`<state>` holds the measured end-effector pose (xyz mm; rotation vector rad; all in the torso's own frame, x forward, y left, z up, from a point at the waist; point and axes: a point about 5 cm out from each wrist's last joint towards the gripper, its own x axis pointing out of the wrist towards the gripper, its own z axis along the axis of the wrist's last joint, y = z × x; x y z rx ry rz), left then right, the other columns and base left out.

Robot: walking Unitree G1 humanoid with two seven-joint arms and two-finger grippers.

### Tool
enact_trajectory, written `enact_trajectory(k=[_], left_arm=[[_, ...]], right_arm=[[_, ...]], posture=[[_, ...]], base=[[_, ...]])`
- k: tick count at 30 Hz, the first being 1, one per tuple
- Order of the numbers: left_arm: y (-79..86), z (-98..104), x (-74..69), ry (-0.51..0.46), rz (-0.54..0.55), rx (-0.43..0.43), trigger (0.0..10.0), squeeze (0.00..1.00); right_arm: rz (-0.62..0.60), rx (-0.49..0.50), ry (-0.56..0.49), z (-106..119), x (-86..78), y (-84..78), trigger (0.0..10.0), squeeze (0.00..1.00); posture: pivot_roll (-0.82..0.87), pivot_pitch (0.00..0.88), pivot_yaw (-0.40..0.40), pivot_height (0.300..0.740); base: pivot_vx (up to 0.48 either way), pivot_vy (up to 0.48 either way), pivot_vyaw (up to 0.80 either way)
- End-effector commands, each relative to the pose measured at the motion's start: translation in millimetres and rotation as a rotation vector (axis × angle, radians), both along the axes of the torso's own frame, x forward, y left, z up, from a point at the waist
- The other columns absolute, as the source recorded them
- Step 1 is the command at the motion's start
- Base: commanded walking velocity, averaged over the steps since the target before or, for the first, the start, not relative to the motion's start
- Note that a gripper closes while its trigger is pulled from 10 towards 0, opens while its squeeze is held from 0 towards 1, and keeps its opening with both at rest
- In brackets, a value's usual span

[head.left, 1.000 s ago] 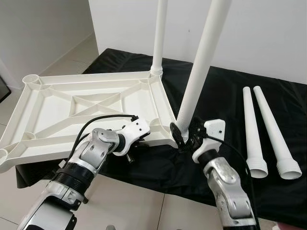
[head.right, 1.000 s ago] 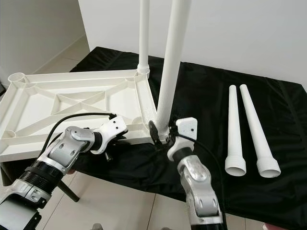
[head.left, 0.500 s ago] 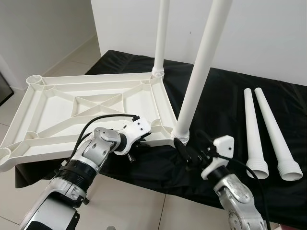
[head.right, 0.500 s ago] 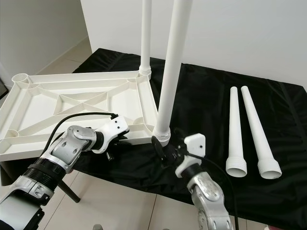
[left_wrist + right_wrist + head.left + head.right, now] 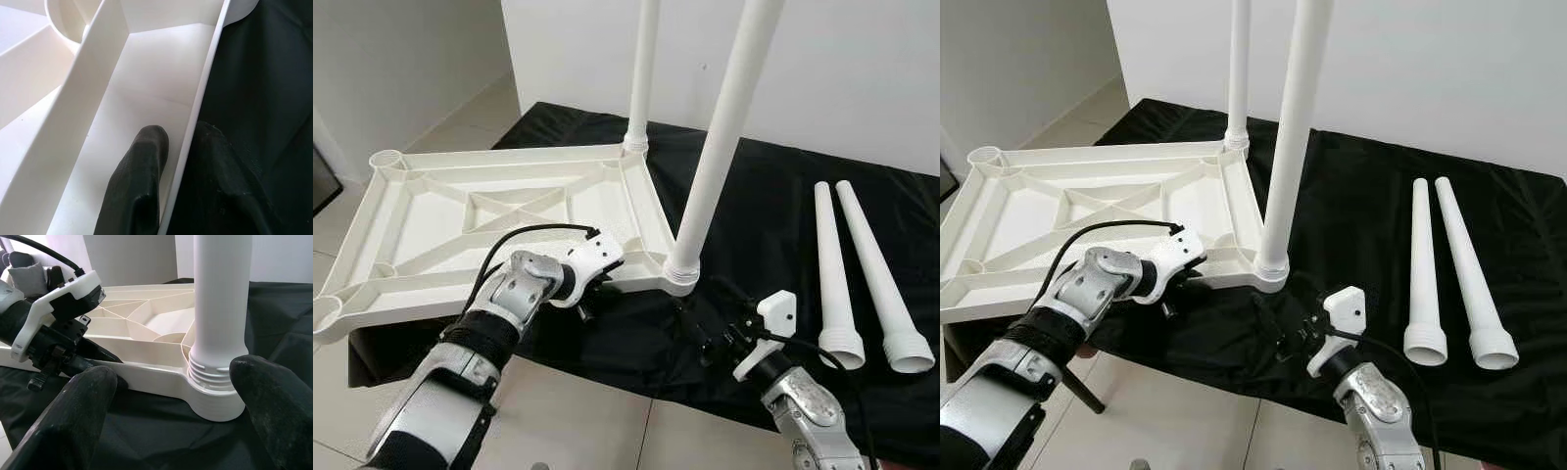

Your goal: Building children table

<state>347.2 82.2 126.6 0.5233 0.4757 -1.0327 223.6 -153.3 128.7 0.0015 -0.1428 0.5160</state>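
Left end effector [image 5: 590, 290] of mine pinches the rim of the upturned white ribbed plastic tabletop [image 5: 499, 220]; right end effector [image 5: 705, 333] gapes, holding nothing, near the nearer of 2 upright white tapered legs [image 5: 715, 162].

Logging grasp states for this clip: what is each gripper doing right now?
Left gripper: shut on the tabletop rim.
Right gripper: open, holding nothing, just short of the screwed-in leg.
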Motion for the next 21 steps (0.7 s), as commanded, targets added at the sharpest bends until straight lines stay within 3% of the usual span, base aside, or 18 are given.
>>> enact_trajectory(k=[1,13,21], left_arm=[[2.9,-7.8,7.3,-0.055,0.148,0.025,10.0,0.00],[-27.5,12.8,30.2,-0.088,0.313,-0.094,10.0,0.00],[-41.7,25.5,36.7,-0.102,0.371,-0.148,10.0,0.00]], right_arm=[[0.014,0.009,-0.009,0.4,1.6,1.1,10.0,0.00],[0.036,0.022,-0.029,1.9,5.4,7.9,10.0,0.00],[0.041,0.025,-0.037,2.7,6.8,11.7,10.0,0.00]], posture=[[-0.11,0.020,0.001,0.740],[-0.11,0.010,0.007,0.740],[-0.11,0.001,0.011,0.740]], base=[[0.000,0.000,0.00],[0.000,0.000,0.00],[0.000,0.000,0.00]])
